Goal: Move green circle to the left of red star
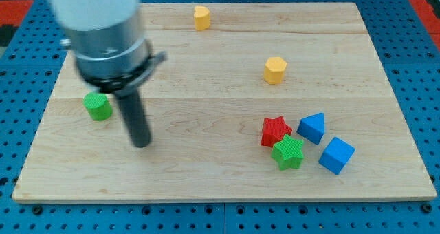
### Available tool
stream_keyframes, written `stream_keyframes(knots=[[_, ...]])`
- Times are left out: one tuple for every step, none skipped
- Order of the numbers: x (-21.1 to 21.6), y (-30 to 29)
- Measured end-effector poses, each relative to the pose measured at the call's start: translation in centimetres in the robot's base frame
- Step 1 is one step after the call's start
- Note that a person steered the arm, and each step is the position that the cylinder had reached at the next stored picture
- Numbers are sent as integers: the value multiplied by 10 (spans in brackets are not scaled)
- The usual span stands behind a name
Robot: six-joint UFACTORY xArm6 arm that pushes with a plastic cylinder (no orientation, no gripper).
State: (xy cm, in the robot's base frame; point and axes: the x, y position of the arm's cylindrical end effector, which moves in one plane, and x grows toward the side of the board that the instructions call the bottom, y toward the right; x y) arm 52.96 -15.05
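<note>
The green circle (98, 106) lies near the board's left edge, at mid height. The red star (276, 131) lies right of centre, touching the green star (288, 153) just below it. My tip (141, 142) rests on the board to the right of and a little below the green circle, with a small gap between them. The red star is far to the tip's right. The arm's grey body covers the board's top left part.
A blue triangle block (312, 127) and a blue cube (336, 155) lie right of the stars. A yellow hexagon block (274, 70) sits above them. Another yellow block (201, 17) is near the top edge. The wooden board (220, 179) lies on a blue pegboard.
</note>
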Motion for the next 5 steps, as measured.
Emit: stream_keyframes(knots=[[-42, -56], [-76, -90], [-93, -103], [-128, -86], [-125, -3]])
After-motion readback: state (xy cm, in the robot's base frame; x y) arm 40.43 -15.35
